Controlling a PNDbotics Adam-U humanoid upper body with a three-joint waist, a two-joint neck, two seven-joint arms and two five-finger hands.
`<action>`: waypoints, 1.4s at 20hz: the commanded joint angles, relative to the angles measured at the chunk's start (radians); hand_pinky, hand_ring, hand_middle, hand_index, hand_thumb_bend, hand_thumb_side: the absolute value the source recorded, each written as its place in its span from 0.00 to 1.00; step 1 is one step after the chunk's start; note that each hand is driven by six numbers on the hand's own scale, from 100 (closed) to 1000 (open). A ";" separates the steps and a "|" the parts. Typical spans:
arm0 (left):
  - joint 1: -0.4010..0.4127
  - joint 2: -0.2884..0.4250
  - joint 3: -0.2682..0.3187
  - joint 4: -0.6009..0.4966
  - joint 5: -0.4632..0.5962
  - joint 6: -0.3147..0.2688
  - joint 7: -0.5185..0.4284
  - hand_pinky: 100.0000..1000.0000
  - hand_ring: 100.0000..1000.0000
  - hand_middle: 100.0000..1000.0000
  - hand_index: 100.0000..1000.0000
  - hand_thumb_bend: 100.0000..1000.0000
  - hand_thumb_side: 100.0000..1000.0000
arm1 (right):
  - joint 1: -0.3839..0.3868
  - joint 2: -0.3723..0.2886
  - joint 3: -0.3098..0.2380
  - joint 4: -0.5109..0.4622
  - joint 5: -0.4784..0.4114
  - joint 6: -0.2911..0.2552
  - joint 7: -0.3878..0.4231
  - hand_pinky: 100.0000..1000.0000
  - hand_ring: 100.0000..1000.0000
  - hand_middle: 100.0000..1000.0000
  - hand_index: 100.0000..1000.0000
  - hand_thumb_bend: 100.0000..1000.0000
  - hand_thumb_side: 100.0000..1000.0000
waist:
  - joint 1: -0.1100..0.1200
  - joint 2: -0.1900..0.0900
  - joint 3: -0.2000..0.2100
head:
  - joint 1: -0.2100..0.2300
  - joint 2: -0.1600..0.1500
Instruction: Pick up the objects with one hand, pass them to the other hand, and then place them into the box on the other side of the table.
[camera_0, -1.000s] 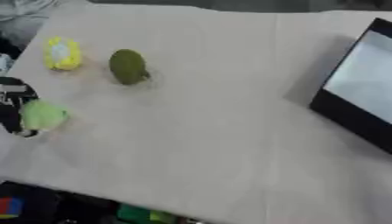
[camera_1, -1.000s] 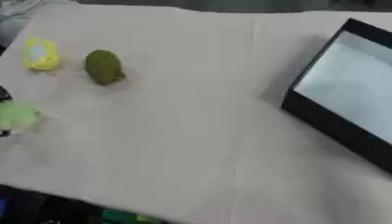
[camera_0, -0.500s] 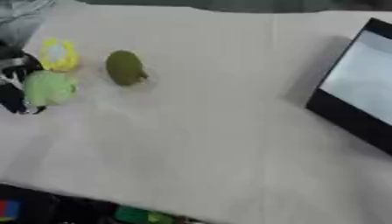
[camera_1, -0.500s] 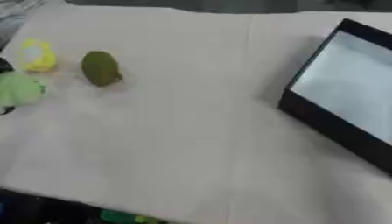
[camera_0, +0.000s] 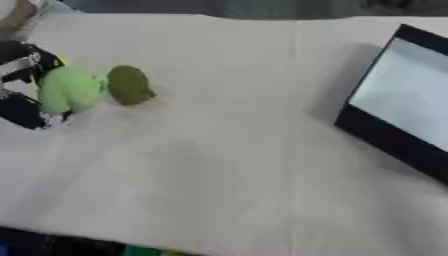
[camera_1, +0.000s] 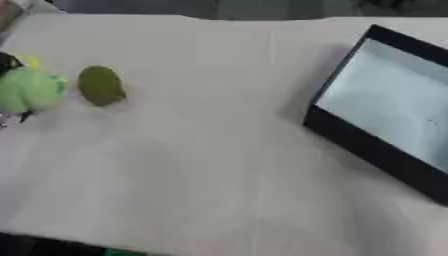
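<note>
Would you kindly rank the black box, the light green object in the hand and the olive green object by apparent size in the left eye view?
1. Black box, by far the largest, though partly cut off at the right edge.
2. Light green object held in the left hand.
3. Olive green object.

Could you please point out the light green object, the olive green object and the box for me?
light green object (camera_0: 70, 89): left eye view, its middle.
olive green object (camera_0: 129, 85): left eye view, its middle.
box (camera_1: 367, 152): right eye view, its black near wall.

Light-green object (camera_0: 68, 89) in left hand (camera_0: 24, 85)
</note>
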 joint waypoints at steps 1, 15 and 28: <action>-0.019 -0.027 -0.012 -0.039 0.037 0.027 0.052 0.67 0.56 0.42 0.49 0.00 0.09 | -0.024 -0.018 0.010 -0.041 0.038 0.075 -0.039 0.71 0.76 0.73 0.64 0.00 0.36 | -0.014 -0.017 -0.001 | -0.005 -0.014; -0.051 -0.188 -0.090 -0.059 0.178 0.036 0.273 0.62 0.51 0.38 0.48 0.00 0.23 | -0.210 -0.094 0.208 -0.130 0.487 0.226 0.420 0.77 0.82 0.79 0.73 0.16 0.16 | -0.022 -0.027 0.000 | -0.038 -0.018; -0.067 -0.285 -0.168 -0.056 0.225 -0.026 0.347 0.60 0.49 0.36 0.48 0.00 0.26 | -0.405 -0.072 0.323 -0.130 0.866 0.229 0.902 0.83 0.83 0.81 0.77 0.23 0.12 | -0.030 -0.038 -0.007 | -0.047 -0.021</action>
